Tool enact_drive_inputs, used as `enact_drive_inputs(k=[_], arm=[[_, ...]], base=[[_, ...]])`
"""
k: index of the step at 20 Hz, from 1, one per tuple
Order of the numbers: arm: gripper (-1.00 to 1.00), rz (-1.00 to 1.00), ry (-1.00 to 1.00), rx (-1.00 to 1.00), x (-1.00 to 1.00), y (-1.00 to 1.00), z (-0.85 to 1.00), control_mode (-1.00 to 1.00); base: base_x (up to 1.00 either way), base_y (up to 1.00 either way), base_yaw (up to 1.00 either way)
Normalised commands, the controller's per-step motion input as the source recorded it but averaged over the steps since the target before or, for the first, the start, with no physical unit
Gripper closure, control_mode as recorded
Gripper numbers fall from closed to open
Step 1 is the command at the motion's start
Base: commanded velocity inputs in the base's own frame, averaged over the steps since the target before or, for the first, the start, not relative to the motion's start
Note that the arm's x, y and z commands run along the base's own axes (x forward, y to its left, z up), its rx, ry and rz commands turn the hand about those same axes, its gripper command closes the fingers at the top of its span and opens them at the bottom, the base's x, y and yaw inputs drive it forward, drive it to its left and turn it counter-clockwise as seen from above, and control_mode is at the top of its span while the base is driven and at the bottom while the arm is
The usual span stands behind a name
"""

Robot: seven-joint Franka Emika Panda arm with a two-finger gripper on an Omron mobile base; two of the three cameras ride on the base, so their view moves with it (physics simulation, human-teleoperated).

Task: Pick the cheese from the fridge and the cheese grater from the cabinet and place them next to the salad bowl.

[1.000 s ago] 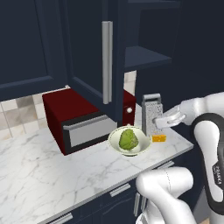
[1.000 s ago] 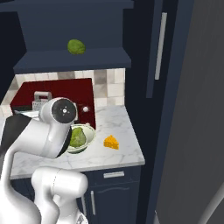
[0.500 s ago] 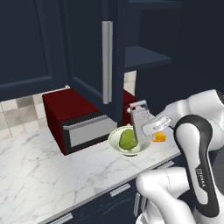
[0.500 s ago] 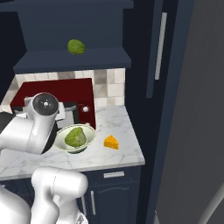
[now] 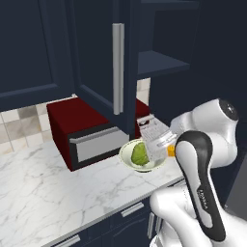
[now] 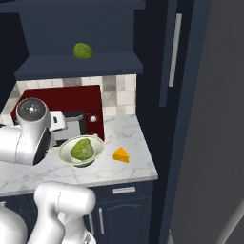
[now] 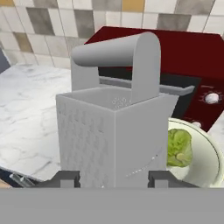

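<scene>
no legible text or labels

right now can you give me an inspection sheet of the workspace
surface: white marble counter.
job's things: silver-grey perforated box grater above the counter, by the pale cream-green salad bowl holding lettuce; orange-yellow cheese wedge on the counter right of the bowl; navy cabinet door open.
clutter: dark red microwave; loose green lump on the cabinet shelf.
end effector: shut on the grater.
cables: nothing seen.
surroundings: tiled backsplash.
</scene>
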Motion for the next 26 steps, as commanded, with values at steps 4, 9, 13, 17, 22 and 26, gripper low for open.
enact_drive_inputs(k=[4,9,13,17,22,26], arm=[[1.00,-0.34,-0.17,0.00,-0.16,0.00,-0.41,-1.00],[1.00,-0.34,-0.19,0.00,-0.42,0.00,-0.45,-1.00],[1.00,-0.30,-0.17,0.00,-0.67,-0.03,-0.55,-1.00],[1.00,-0.23,-0.06,0.00,-0.69,0.00,-0.53,-1.00],[1.00,-0.04,-0.02,-0.01,-0.23,0.22,-0.36,-1.00],[1.00,-0.01,-0.08,-0.09,0.00,0.34,-0.55,-1.00]], base=[[0.00,0.00,0.00],[0.00,0.00,0.00],[0.00,0.00,0.00],[0.00,0.00,0.00],[0.00,0.00,0.00],[0.00,0.00,0.00]])
